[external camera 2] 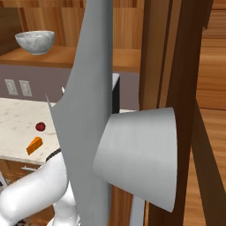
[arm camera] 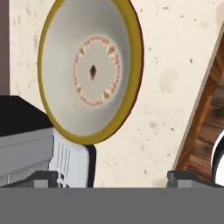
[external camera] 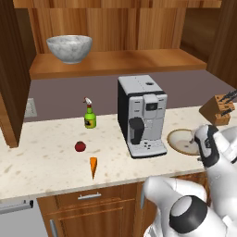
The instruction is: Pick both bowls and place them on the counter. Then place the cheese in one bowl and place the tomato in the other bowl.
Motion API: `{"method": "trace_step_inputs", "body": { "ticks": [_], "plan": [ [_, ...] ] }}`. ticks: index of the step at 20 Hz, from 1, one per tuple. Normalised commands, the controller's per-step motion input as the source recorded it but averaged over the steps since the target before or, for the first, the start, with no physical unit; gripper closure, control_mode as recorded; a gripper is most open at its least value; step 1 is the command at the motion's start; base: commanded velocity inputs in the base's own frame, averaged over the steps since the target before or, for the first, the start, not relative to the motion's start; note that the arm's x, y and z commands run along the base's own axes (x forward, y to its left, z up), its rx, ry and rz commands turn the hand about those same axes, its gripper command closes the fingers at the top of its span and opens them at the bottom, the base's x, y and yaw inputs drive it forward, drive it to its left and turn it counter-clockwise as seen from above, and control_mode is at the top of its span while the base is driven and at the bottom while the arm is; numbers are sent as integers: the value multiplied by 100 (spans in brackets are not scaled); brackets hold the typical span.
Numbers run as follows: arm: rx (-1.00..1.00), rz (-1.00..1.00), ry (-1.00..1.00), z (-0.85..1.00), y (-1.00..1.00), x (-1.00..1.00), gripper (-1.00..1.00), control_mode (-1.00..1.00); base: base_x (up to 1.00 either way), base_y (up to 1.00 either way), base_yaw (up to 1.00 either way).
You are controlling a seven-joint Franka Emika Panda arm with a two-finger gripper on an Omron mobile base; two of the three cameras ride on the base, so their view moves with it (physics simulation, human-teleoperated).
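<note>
Gripper (arm camera: 112, 177) over counter (external camera: 46, 171), fingertips spread wide, nothing between, just short of shallow beige bowl (arm camera: 89, 70) beside coffee machine (external camera: 141, 115). Nearer front edge: cheese wedge (external camera: 93, 166), then tomato (external camera: 80, 146). Farthest, marbled bowl (external camera: 69, 48) up on wooden shelf (external camera: 129, 62).

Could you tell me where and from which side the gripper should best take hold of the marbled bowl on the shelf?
Probably by the rim: the marbled bowl stands upright and open-topped on the wooden shelf, its body too round to span. Come from the front, one finger inside the near wall.

Rendered kitchen, speckled counter (external camera: 41, 171), coffee machine (external camera: 141, 115), knife block (external camera: 217, 110), wooden shelf (external camera: 120, 62)
</note>
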Motion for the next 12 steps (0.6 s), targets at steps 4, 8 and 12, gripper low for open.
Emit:
{"method": "trace_step_inputs", "body": {
  "ticks": [4,8,12],
  "plan": [
    [-2,6,-5,41,35,-16,-100,-100,0,0,0],
    [-3,3,0,47,35,-14,-100,-100,0,0,0],
    [-5,0,-1,49,37,-13,-100,-100,0,0,0]
  ]
}}
